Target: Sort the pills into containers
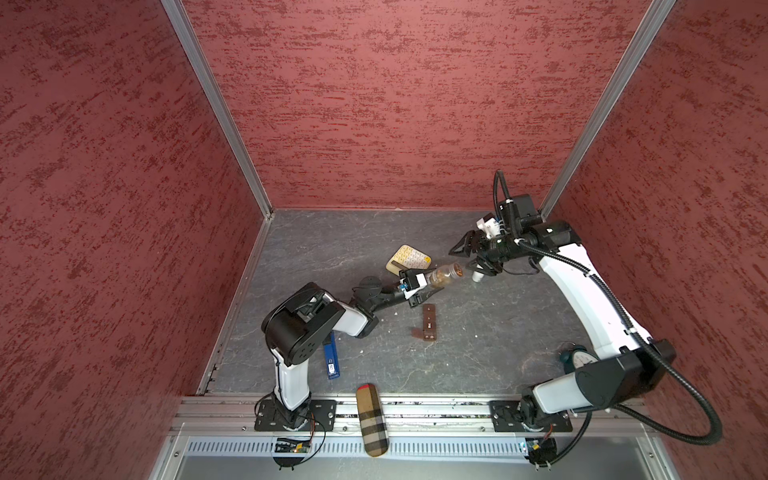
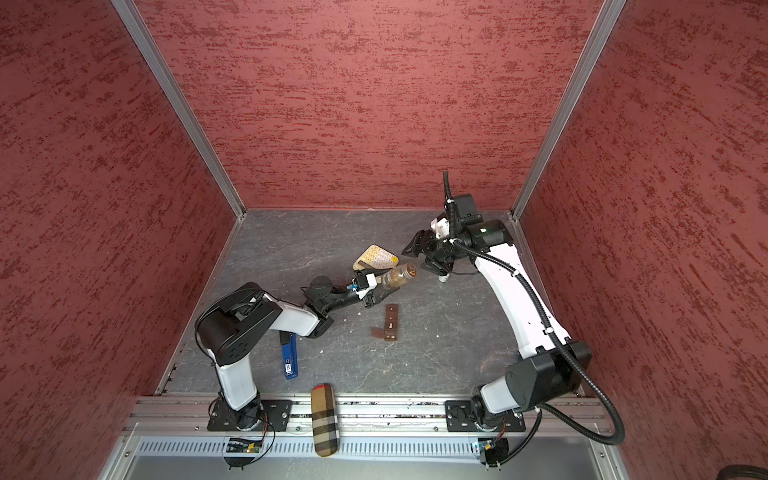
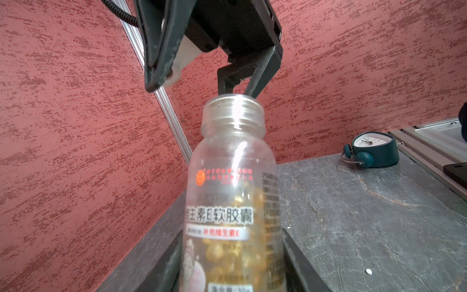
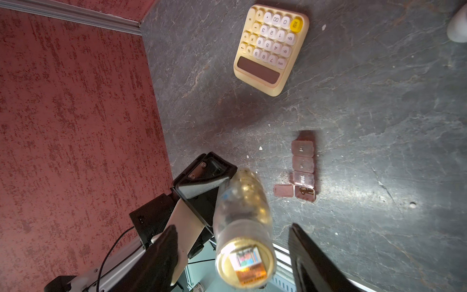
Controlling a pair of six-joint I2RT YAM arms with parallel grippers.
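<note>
My left gripper [image 1: 419,286] is shut on a clear amber bottle [image 1: 446,275] of golden capsules, held nearly level above the table. In the left wrist view the bottle [image 3: 232,192] shows a clear cap on its neck. My right gripper [image 1: 467,257] is open, its fingers either side of the bottle's mouth [image 4: 243,263] without touching it. The containers [image 1: 429,322] are a dark brown strip box on the table in front of the bottle; in the right wrist view the containers [image 4: 303,166] have one end lid flipped open. A white pill [image 3: 369,271] lies loose on the table.
A yellow calculator [image 1: 409,258] lies behind the left gripper. A small white bottle [image 1: 478,276] stands under the right gripper. A blue stapler [image 1: 331,361] lies by the left arm, a plaid case [image 1: 372,419] on the front rail, a teal clock [image 1: 575,357] by the right arm.
</note>
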